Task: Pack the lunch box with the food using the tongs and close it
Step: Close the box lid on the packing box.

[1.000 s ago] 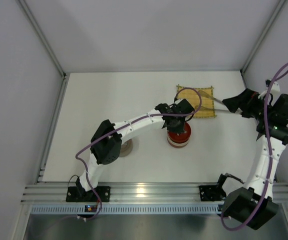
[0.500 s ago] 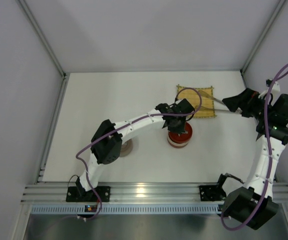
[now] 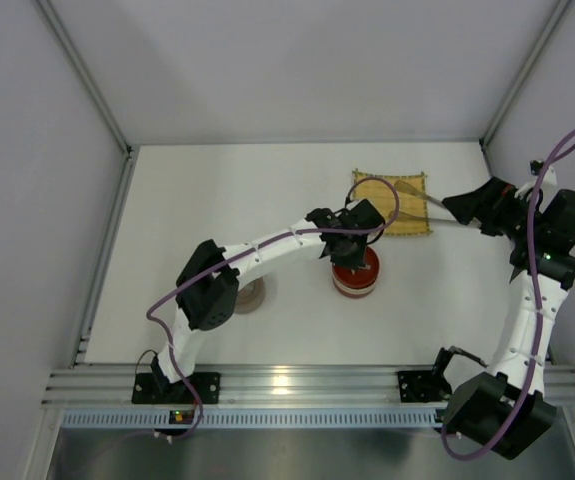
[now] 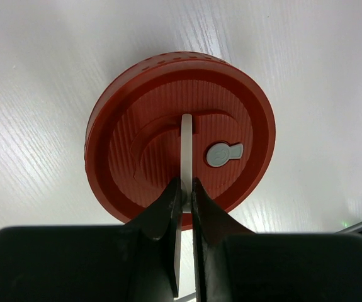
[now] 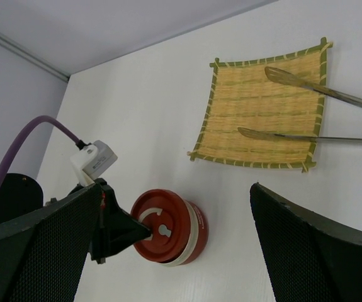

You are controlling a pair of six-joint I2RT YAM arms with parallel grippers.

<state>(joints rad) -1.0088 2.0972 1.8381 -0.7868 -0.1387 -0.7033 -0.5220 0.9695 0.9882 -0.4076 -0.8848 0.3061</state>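
Observation:
The lunch box (image 3: 355, 274) is a round red container with a white band, standing in the middle of the table. Its red ribbed lid (image 4: 136, 157) sits on top. My left gripper (image 4: 186, 189) is shut on the lid's thin white handle (image 4: 186, 141), which stands upright. The silver tongs (image 5: 306, 88) lie across the yellow mat (image 5: 256, 119), their arms running off to the right. My right gripper (image 5: 175, 189) is open, above the table, right of the mat, with nothing between its fingers. The food is hidden.
A pale round disc (image 3: 254, 294) lies partly under my left arm's elbow. The mat (image 3: 392, 203) lies behind the lunch box. Enclosure walls stand at the left, back and right; the aluminium rail (image 3: 297, 382) runs along the near edge.
My left wrist has shifted very slightly to the left over the lunch box. The right arm and the tongs have not moved.

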